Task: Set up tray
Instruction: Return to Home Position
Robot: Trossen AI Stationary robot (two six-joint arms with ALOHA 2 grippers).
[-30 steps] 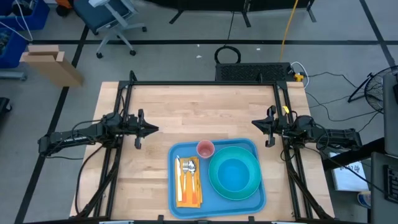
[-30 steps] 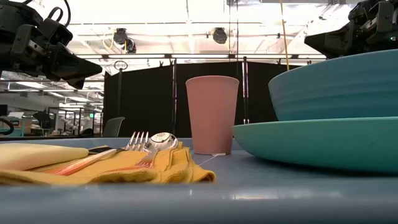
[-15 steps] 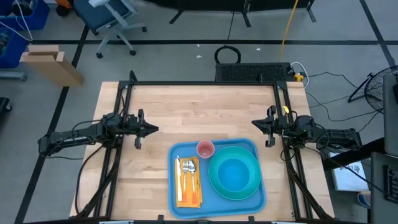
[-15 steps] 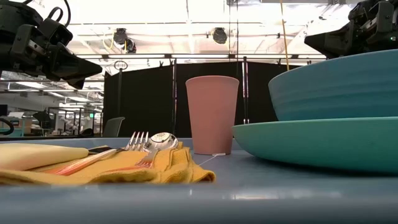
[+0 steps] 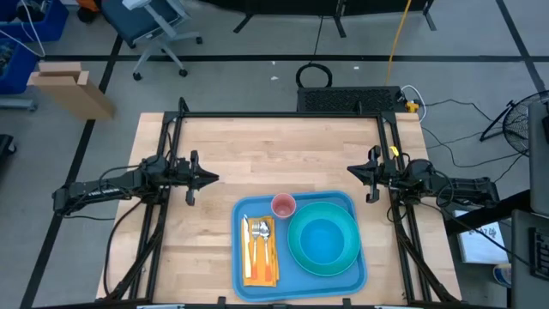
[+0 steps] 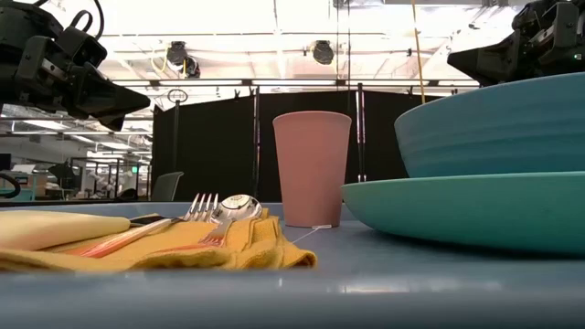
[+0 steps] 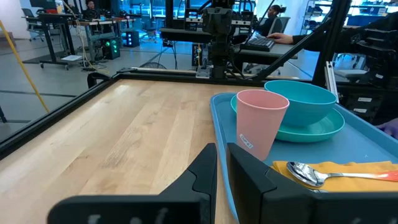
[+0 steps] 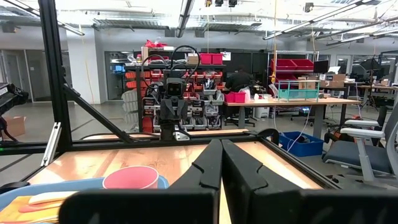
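The blue tray [image 5: 243, 213] lies at the table's near edge, right of centre. On it rest a teal plate [image 5: 295, 244] with a teal bowl [image 5: 324, 240] in it, a pink cup [image 5: 283, 205] standing upright at the tray's far side, and a yellow napkin [image 5: 270, 266] bearing a fork, spoon and knife [image 5: 256, 236]. My left gripper [image 5: 214, 178] hovers shut over the table's left part, left of the tray and above it. My right gripper [image 5: 350, 170] hovers shut over the right part, beyond the tray's far right corner.
A black frame [image 5: 279, 115] runs round the table's far and side edges. Bare wood [image 5: 283, 154] stretches between the grippers and the far edge. Beyond the table are a chair [image 5: 154, 26], a cardboard box [image 5: 73, 86] and cables on the floor.
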